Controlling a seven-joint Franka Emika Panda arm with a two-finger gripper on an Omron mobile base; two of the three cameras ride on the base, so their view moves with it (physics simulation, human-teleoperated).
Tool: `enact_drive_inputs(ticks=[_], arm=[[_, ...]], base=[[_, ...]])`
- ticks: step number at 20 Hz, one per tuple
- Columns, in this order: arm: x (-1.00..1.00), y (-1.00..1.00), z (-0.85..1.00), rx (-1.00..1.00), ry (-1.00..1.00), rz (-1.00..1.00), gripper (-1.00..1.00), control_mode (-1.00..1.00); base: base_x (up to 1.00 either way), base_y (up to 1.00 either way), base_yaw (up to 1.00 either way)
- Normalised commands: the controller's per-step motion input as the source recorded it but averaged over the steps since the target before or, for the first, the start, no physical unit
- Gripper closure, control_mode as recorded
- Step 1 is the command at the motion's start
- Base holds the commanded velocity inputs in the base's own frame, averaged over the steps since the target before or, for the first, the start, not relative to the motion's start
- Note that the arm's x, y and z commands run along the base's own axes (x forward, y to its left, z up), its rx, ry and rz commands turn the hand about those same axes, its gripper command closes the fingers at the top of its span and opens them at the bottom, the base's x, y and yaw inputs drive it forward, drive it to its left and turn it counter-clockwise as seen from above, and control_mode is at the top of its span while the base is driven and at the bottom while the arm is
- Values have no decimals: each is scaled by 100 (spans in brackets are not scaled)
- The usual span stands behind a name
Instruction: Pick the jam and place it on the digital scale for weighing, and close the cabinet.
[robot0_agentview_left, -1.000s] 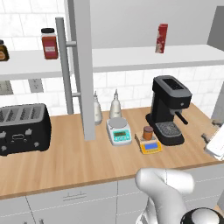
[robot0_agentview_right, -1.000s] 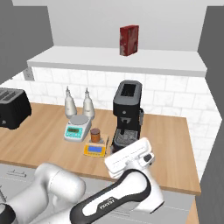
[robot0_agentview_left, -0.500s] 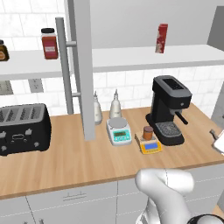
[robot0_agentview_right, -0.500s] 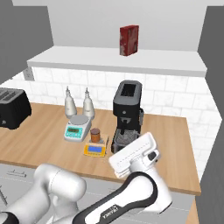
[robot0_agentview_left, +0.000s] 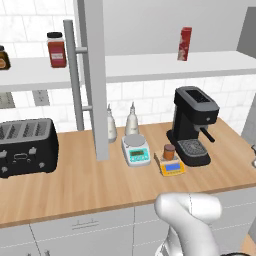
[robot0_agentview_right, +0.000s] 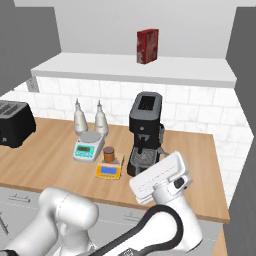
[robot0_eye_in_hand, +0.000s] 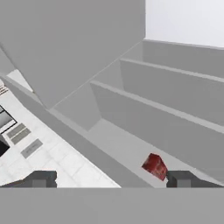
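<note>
A long wooden surface (robot0_agentview_left: 75, 185) runs along a white tiled wall, with white drawers under its front edge. Above it the cabinet (robot0_agentview_left: 92, 75) stands open: one grey door is edge-on toward the left base camera, its long bar handle (robot0_agentview_left: 72, 75) beside it, and the white shelf (robot0_agentview_left: 165, 67) inside is exposed. Another grey door (robot0_agentview_right: 245, 115) stands open at the right edge of the right base view.

The jam (robot0_agentview_left: 169, 151) sits on the grey plate of the digital scale (robot0_agentview_left: 172, 166), near the middle of the surface and just left of the black coffee machine (robot0_agentview_left: 192, 125). To their left is a white-and-teal scale (robot0_agentview_left: 135, 149), with two pale bottles (robot0_agentview_left: 132, 120) behind it against the wall. A black toaster (robot0_agentview_left: 25, 146) stands at the far left, cut off by the frame in the right base view.

On the shelf are a red box (robot0_agentview_left: 185, 43), a red jar with a black lid (robot0_agentview_left: 56, 49) and a small dark jar (robot0_agentview_left: 3, 57) cropped by the left edge.

In the hand view the claw (robot0_eye_in_hand: 111, 178) is released, its two tips (robot0_eye_in_hand: 43, 178) spread wide with nothing between them; it looks at the grey cabinet panels and shelf, with the red box small near the right tip. The view is rolled, so the angles are hard to read.
</note>
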Motion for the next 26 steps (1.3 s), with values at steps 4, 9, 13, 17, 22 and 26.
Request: enact_drive_inputs(ticks=[4, 9, 13, 17, 22, 26], arm=[[0, -2, 0, 0, -6, -7, -100, -100], [-14, -14, 5, 0, -9, -8, -100, -100], [-36, -48, 25, 0, -8, -11, -100, -100], [-46, -50, 36, 0, 0, -14, -100, -100], [-58, -58, 40, 0, 0, -16, -100, -100], [-67, -63, 35, -2, -3, -16, -100, -100]], base=[[0, 0, 0], [0, 0, 0], [0, 0, 0], [0, 0, 0], [0, 0, 0], [0, 0, 0]])
